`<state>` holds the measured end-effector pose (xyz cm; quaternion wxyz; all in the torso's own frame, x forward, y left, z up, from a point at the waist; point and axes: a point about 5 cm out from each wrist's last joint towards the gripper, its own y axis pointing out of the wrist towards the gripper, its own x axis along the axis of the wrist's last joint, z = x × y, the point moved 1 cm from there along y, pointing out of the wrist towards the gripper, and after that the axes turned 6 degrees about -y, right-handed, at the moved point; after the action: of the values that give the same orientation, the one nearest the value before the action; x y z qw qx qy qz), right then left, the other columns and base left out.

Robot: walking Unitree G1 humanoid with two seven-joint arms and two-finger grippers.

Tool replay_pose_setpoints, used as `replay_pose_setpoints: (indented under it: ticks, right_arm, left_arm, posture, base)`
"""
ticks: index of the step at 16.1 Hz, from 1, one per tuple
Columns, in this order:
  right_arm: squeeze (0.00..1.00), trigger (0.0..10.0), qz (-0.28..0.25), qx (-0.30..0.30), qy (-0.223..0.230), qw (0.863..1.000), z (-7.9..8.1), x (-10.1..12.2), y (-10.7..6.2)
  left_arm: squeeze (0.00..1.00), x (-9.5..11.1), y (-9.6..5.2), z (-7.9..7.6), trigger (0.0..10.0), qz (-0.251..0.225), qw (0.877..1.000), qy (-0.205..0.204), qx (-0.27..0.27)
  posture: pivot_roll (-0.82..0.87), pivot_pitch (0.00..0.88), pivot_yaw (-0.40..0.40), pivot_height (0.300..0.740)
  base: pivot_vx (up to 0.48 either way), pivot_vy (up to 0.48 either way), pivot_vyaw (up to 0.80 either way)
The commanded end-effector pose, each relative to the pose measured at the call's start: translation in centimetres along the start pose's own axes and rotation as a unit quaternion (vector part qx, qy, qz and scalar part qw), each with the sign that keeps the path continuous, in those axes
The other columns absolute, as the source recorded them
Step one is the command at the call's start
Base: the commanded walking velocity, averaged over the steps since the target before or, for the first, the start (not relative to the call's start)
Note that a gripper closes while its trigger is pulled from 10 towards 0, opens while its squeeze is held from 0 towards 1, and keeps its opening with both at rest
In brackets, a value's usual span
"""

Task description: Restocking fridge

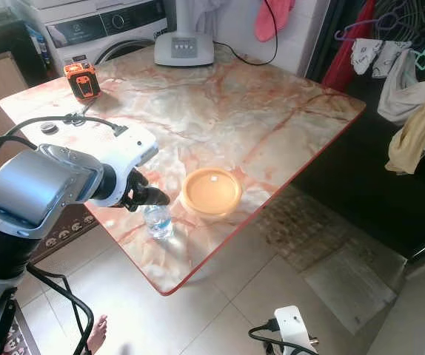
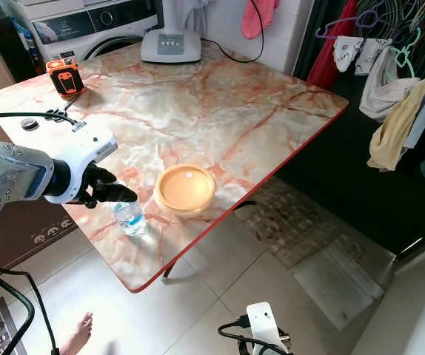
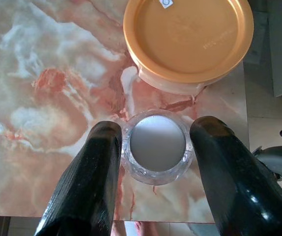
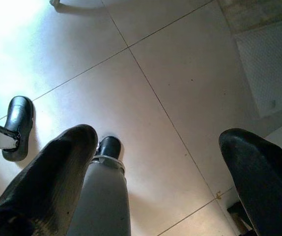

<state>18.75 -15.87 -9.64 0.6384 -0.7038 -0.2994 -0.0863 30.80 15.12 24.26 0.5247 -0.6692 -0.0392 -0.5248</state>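
A small clear water bottle (image 1: 158, 220) with a white cap stands near the front edge of the marble table (image 1: 257, 111). My left gripper (image 1: 153, 198) hovers at its top, open. In the left wrist view the cap (image 3: 158, 142) sits between the two black fingers (image 3: 94, 167), which flank the bottle's shoulder closely. A round container with an orange lid (image 1: 211, 191) sits just right of the bottle, close but apart. My right gripper (image 4: 158, 135) hangs over the tiled floor, open and holding nothing.
An orange-black device (image 1: 81, 80) and a white appliance base (image 1: 183, 48) stand at the table's far side. A washing machine (image 1: 101, 29) is behind. Clothes (image 1: 412, 96) hang on the right. A person's foot (image 1: 98, 334) is on the floor.
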Motion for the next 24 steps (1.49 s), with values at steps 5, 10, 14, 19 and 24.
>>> replay_pose_setpoints:
  ticks: [5, 10, 14, 19, 24]
  right_arm:
    - [0.0, 10.0, 0.008, 0.001, 0.002, 1.0, 0.05, -0.32, -0.02]
    - [0.0, 10.0, 0.008, 0.0, 0.003, 1.0, 0.02, -0.3, -0.02]
    - [0.0, 10.0, 0.008, 0.0, 0.003, 1.0, 0.03, -0.3, -0.02]
    - [0.0, 10.0, 0.008, -0.001, 0.004, 1.0, 0.04, -0.3, -0.02]
    - [0.0, 10.0, 0.008, 0.0, 0.004, 1.0, 0.04, -0.27, -0.02]
  left_arm:
    - [0.0, -0.37, 0.0, 0.39, 10.0, 0.008, 1.0, 0.004, 0.004]
    - [0.0, -0.65, 0.24, 0.23, 10.0, 0.012, 1.0, 0.004, -0.004]
    - [0.0, -0.71, 0.42, 0.11, 10.0, 0.008, 1.0, 0.008, -0.009]
    - [0.0, -0.7, 0.48, -0.11, 10.0, 0.007, 1.0, 0.016, -0.016]
    - [0.0, -0.77, 0.65, -0.3, 7.7, 0.008, 1.0, 0.017, -0.015]
  posture:
    - [0.1, 0.066, -0.023, 0.74]
    - [0.1, 0.067, -0.023, 0.74]
    - [0.09, 0.068, -0.024, 0.74]
    - [0.09, 0.071, -0.023, 0.74]
    - [0.1, 0.071, -0.025, 0.74]
  base:
    - [0.0, 0.0, 0.0]
    - [0.0, 0.0, 0.0]
    - [0.0, 0.0, 0.0]
    - [0.0, 0.0, 0.0]
    - [0.0, 0.0, 0.0]
